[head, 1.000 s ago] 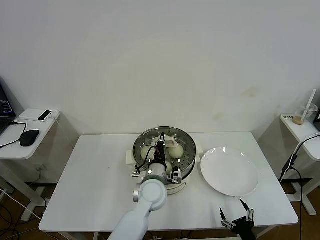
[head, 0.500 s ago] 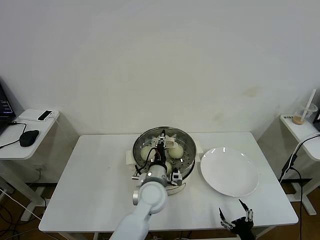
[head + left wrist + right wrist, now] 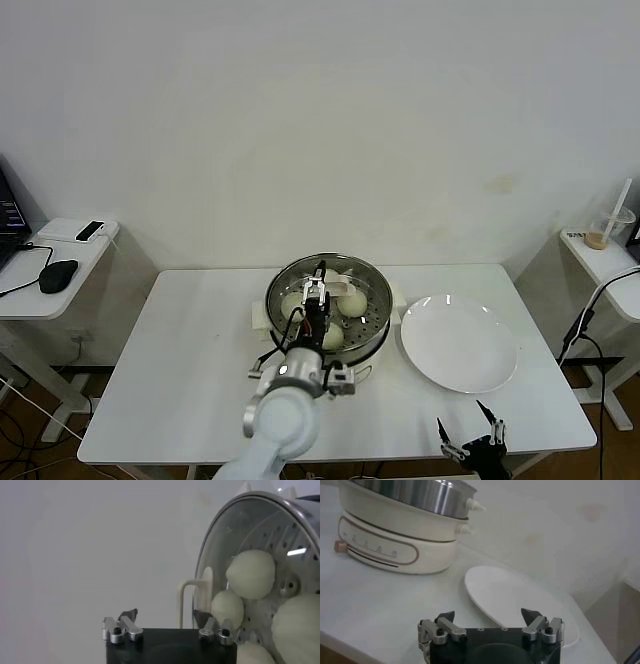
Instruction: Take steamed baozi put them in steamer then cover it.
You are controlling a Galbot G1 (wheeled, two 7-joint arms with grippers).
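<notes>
The round stainless-steel steamer (image 3: 328, 300) on its white electric base stood at the centre of the white table (image 3: 190, 370). The clear glass cover (image 3: 330, 285) with its metal rim and cream oblong handle (image 3: 192, 602) sat level on the pot, so that the cream-white steamed baozi (image 3: 251, 573) showed through the glass on the perforated tray. Your left gripper (image 3: 316, 294) hovered over the handle, its fingers (image 3: 120, 626) spread apart and gripping nothing; judged from this, the lid rested on the rim by its own weight and needed no further support. The handle lay between the parted jaws in the left wrist view; whether a pad touched it could not be told. The flat white plate (image 3: 460, 343) lay bare at three o'clock of the steamer, just beside it, which suggests all buns had been loaded. Your right gripper (image 3: 473, 440) waited at the table's near edge, at about five o'clock of the steamer, its fingers likewise apart and empty, well clear of the working arm. The task looked essentially complete.
</notes>
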